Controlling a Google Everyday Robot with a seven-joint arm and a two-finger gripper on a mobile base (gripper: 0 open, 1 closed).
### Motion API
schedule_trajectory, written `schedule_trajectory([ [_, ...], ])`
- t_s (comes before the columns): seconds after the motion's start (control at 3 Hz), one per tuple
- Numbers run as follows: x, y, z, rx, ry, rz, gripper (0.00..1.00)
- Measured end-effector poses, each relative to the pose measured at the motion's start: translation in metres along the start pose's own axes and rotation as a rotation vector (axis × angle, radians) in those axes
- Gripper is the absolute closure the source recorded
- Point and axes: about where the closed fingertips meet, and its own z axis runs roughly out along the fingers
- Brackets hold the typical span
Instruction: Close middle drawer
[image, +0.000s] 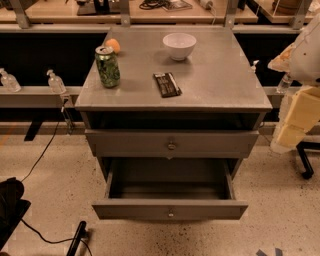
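middle drawer (130, 210) is hanging far out of the cabinet (220, 75) front. its box is lying fully exposed, with only its bare grey floor and walls showing. small round knob (171, 214) is sitting at the centre of its low front. upper drawer (125, 144) is sticking out only slightly (taller front, bigger knob). a dark slot (170, 120) is gaping between it and the cabinet top.

on the cabinet top:
- white bowl (179, 45) is sitting toward the back, right of centre, showing its white inner wall and outer side
- green can (107, 66) is standing upright on the left side, with an orange (114, 45) just behind it
- dark snack bar (167, 84) is lying flat near the middle, apart from the rest

speckled floor (55, 170) is lying open in front of the cabinet and to its left. a black cable (44, 152) is trailing across the left part. robot arm (300, 112) is hanging just right of the cabinet, at the frame edge, well apart from the open drawer front. gripper is sitting in frame, but I cannot tell whether it's spread or pressed together.
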Motion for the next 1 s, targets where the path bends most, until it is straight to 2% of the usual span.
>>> schedule_trajectory([
  [0.33, 0.000, 0.000, 0.004, 0.010, -0.009, 0.002, 0.00],
  [0.67, 0.002, 0.002, 0.035, 0.047, -0.044, 0.020, 0.00],
  [1.0, 0.007, 0.020, 0.106, 0.028, -0.061, 0.056, 0.00],
])
